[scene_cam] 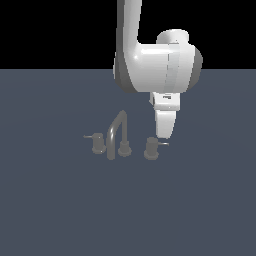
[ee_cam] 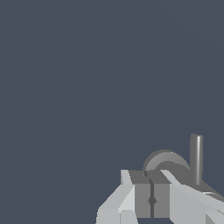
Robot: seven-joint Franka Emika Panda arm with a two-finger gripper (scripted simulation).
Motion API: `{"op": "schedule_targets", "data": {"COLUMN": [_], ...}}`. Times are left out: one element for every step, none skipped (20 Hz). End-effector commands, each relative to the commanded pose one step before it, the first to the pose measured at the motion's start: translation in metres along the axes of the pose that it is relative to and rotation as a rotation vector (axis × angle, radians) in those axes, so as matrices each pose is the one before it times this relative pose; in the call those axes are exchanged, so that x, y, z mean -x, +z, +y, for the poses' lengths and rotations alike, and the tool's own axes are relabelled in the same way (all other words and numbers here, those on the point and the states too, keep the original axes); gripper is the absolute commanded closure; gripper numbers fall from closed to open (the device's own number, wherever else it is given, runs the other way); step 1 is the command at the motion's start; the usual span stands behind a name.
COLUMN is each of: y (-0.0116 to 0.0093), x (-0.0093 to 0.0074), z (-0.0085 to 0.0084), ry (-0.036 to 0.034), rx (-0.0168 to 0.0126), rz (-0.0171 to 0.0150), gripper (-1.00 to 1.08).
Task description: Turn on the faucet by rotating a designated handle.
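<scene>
The faucet is a small dull grey set on the floor: an arched spout (scene_cam: 117,133) on a round base, with a stubby knob on each side. The handle (scene_cam: 151,148) is the knob on the exterior view's right, and its thin pale lever rod (scene_cam: 163,143) points right. The twin knob (scene_cam: 97,145) has a rod pointing left. My gripper (scene_cam: 162,135) hangs just behind and above the handle's rod. In the wrist view my gripper (ee_cam: 151,186) is shut and empty, its pads (ee_cam: 142,199) pressed together. The handle (ee_cam: 166,161) and its rod (ee_cam: 196,158) lie just past the tips.
The faucet stands on a flat dark blue-grey floor (scene_cam: 60,210) that fills the wrist view's background and ends under black in the exterior view. My white arm (scene_cam: 150,65) comes down from above, behind the faucet. Nothing else shows.
</scene>
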State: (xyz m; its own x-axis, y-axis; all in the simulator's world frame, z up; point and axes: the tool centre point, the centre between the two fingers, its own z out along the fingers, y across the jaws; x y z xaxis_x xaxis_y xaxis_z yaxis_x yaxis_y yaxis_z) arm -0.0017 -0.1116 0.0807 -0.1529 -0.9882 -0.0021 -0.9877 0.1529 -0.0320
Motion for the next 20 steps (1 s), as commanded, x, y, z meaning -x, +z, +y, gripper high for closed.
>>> {"op": "schedule_targets", "data": {"y": [0.00489, 0.00202, 0.00202, 0.00205, 0.00206, 0.0021, 0.0, -0.00496, 0.00047, 0.0004, 0.00047, 0.00047, 0.00046, 0.00046, 0.00043, 0.00046, 0.00046, 0.00049, 0.00045, 0.00048], "x": [-0.00768, -0.00307, -0.00309, -0.00312, -0.00315, -0.0032, 0.0, 0.00708, 0.00016, 0.0002, 0.00017, 0.00017, 0.00017, 0.00018, 0.0002, 0.00018, 0.00019, 0.00017, 0.00019, 0.00018], "z": [0.0109, 0.00456, 0.00459, 0.00462, 0.00465, 0.00469, 0.0, -0.00943, 0.00386, 0.00388, 0.0039, 0.00392, 0.00394, 0.00396, 0.00398, 0.004, 0.00401, 0.00403, 0.00405, 0.00407], "ry": [0.00594, 0.00211, 0.00211, 0.00214, 0.00215, 0.00218, 0.0, -0.00884, 0.00082, 0.00075, 0.00082, 0.00082, 0.00082, 0.00082, 0.00078, 0.00082, 0.00081, 0.00085, 0.00081, 0.00084], "rx": [0.00978, 0.00397, 0.00397, 0.00401, 0.00404, 0.00411, 0.0, -0.01591, 0.00147, 0.00135, 0.00147, 0.00148, 0.00148, 0.00148, 0.00141, 0.00148, 0.00148, 0.00154, 0.00148, 0.00154], "rz": [0.0008, 0.00026, 0.00027, 0.00027, 0.00028, 0.0003, 0.0, -0.00147, 0.00013, 0.00012, 0.00013, 0.00014, 0.00014, 0.00014, 0.00013, 0.00014, 0.00014, 0.00014, 0.00014, 0.00014], "gripper": [1.08, 1.08, 1.08, 1.08, 1.08, 1.08, 1.08, 1.08, 1.08, 1.08, 1.08, 1.08, 1.08, 1.08, 1.08, 1.08, 1.08, 1.08, 1.08, 1.08]}}
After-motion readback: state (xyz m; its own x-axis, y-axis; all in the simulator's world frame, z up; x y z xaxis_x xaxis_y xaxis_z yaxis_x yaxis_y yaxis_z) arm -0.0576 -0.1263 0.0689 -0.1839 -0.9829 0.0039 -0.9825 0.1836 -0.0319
